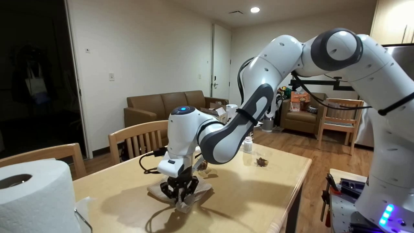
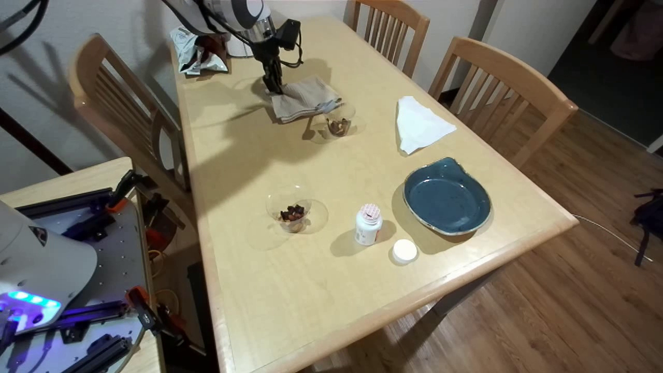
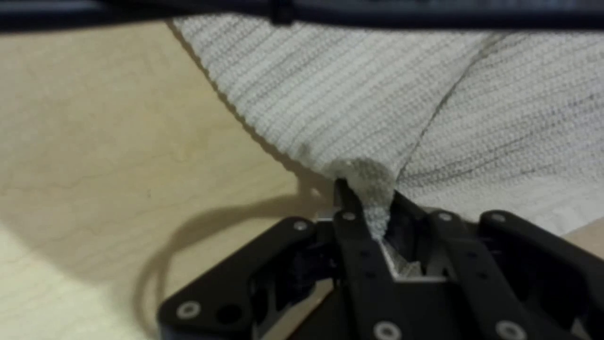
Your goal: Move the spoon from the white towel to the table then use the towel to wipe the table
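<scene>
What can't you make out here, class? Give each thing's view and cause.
White towel: pinched part partly hidden by the gripper; one side cut off by the right edge, wrist view.
Paper roll: cut off by the left edge, an exterior view.
White bottle: label print too small, both exterior views.
Dark pieces: too small to identify, an exterior view.
</scene>
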`<state>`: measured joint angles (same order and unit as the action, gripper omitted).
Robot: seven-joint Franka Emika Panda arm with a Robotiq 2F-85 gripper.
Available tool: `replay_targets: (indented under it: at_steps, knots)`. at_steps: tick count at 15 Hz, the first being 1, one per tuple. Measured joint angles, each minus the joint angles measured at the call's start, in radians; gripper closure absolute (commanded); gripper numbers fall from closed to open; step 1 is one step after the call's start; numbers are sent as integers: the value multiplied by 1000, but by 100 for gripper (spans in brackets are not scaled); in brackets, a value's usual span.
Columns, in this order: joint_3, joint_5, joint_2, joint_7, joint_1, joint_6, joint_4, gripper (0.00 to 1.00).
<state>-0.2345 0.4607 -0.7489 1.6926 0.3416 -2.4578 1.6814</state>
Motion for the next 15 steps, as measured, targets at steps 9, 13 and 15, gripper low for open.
replay_targets:
  at_steps: [9, 13, 15]
  knots:
    - [82, 17, -103, 18, 16, 15, -186, 96]
    - [111, 25, -132, 17, 22, 10, -235, 96]
    - [122, 25, -142, 16, 28, 10, -253, 96]
